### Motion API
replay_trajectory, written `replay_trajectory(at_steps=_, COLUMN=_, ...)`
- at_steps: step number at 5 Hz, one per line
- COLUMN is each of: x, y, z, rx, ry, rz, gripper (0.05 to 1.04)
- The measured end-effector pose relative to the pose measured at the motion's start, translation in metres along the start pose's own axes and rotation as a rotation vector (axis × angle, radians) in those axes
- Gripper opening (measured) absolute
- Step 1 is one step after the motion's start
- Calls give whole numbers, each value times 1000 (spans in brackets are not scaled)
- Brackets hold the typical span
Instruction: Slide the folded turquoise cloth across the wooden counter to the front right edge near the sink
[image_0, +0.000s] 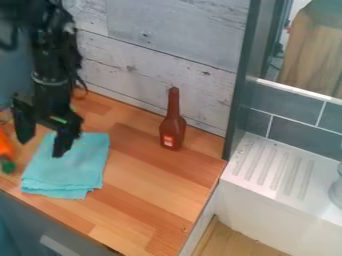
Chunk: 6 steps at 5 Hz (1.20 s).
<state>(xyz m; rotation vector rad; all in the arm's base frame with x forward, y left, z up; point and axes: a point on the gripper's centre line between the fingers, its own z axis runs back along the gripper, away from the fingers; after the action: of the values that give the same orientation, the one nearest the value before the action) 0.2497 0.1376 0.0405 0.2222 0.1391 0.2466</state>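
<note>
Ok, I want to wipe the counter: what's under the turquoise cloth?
The wooden counter shows around the folded cloth. What lies directly beneath is covered, so I can't tell whether anything is there.

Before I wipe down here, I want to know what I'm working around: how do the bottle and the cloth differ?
The bottle is reddish brown with a small label; the cloth is plain teal. The bottle stands upright, tall and narrow-necked, while the cloth lies folded and flat. The bottle is near the wall; the cloth is by the gripper. Both rest on the wooden counter.
</note>
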Motion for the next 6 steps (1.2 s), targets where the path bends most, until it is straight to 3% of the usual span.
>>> replay_trajectory(at_steps=1, x=7, y=-10, z=-13, rx=47, ry=4, rz=-9, gripper=1001)
replay_trajectory(at_steps=2, x=12, y=-17, z=-24, rx=57, ry=-8, rz=-28, gripper=1001)
replay_trajectory(at_steps=3, x=13, y=-26, z=-26, rx=104, ry=-37, rz=-54, gripper=1001)
replay_trajectory(at_steps=5, x=7, y=-67, z=-28, rx=-122, ry=-78, rz=-275, gripper=1001)
replay_trajectory(at_steps=6, x=-3, y=-102, z=-23, rx=-179, ry=-81, rz=-385, gripper=1001)
